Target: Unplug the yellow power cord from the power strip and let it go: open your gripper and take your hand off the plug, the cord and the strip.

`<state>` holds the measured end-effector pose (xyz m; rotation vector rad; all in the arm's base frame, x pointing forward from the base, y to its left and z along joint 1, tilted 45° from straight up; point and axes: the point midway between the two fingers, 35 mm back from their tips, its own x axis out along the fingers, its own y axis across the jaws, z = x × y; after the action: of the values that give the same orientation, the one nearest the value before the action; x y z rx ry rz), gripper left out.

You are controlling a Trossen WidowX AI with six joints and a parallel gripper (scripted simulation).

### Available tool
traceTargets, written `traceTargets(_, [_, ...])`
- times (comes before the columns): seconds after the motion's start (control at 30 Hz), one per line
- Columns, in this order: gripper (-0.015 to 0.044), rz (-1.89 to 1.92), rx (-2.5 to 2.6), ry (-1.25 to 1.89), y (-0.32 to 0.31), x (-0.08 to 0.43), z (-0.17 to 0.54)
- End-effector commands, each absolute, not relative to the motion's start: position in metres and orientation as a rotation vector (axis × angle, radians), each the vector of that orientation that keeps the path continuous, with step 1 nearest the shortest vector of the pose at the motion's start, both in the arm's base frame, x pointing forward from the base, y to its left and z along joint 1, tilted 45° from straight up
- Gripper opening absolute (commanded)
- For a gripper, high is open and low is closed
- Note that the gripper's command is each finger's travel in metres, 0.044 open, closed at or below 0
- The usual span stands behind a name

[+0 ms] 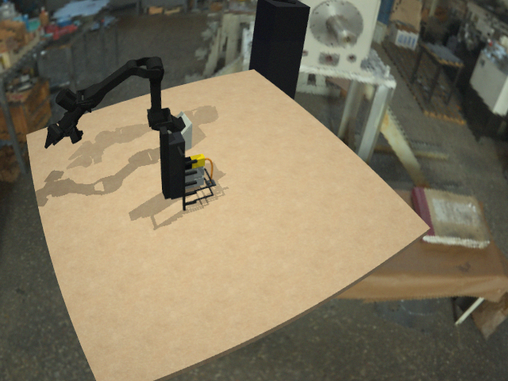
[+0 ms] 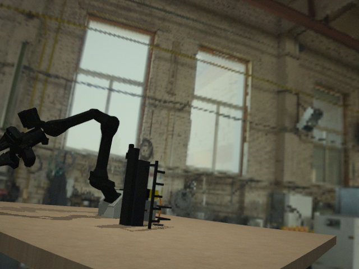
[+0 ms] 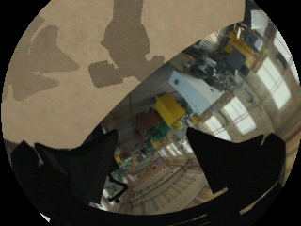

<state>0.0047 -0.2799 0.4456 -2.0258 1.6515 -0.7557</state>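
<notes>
The yellow plug (image 1: 198, 160) (image 2: 154, 193) sits above grey blocks (image 1: 198, 181) (image 2: 151, 205), beside a tall black upright body (image 1: 176, 167) (image 2: 140, 192) that appears to be the power strip. Its orange-yellow cord (image 1: 212, 167) (image 2: 160, 204) curves down from its outer end. Black parts cover the joint, so I cannot tell whether the plug is seated. My gripper (image 3: 153, 132) is open, with nothing between its fingers. In the top view it is at the far left, high above the table and well away from plug, cord and strip.
A black pronged rack (image 1: 213, 182) (image 2: 153, 196) stands beside the plug and cord. The arm's pale base (image 1: 186, 132) (image 2: 110, 209) is just behind the upright body. The wooden table (image 1: 267, 246) (image 2: 202, 243) ends below the gripper's side. A dark column (image 1: 276, 44) stands beyond the back edge.
</notes>
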Motion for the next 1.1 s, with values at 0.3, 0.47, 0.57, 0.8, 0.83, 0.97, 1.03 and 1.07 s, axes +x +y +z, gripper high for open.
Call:
traceTargets(0.3, [0.016, -0.757, -1.93, 1.39, -0.292, 0.046, 0.432])
traceTargets(0.47, [0.016, -0.732, -1.839, 1.207, -0.295, 0.081, 0.422])
traceTargets(0.57, [0.016, -0.708, -1.778, 1.107, -0.295, 0.103, 0.415])
traceTargets(0.8, [0.016, -0.623, -1.612, 0.893, -0.287, 0.159, 0.397])
traceTargets(0.83, [0.016, -0.608, -1.586, 0.865, -0.285, 0.168, 0.394])
traceTargets(0.97, [0.016, -0.544, -1.48, 0.765, -0.273, 0.201, 0.383])
traceTargets(1.03, [0.016, -0.509, -1.426, 0.721, -0.266, 0.217, 0.377])
traceTargets(1.07, [0.016, -0.49, -1.398, 0.7, -0.261, 0.225, 0.374])
